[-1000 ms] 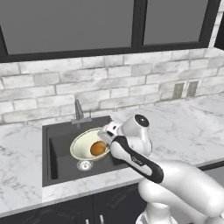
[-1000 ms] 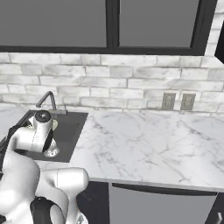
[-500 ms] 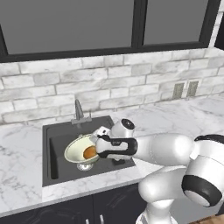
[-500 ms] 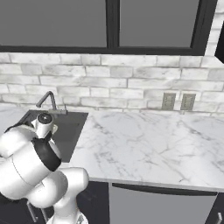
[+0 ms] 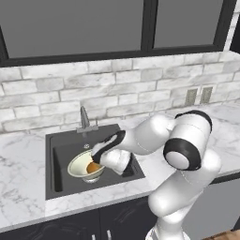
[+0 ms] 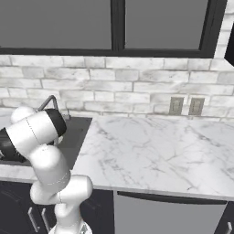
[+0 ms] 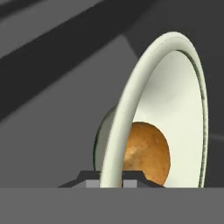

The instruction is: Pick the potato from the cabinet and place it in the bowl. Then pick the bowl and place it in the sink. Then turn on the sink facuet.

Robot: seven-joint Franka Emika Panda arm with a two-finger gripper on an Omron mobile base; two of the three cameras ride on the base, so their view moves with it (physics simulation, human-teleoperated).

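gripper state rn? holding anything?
Gripper: shut on the bowl rim, one finger on each side; potato sits inside the bowl, over the sink.

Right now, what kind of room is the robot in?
It looks like a kitchen. There is a black sink with a faucet set in a white marble counter, a brick wall behind it, and a bowl holding a potato.
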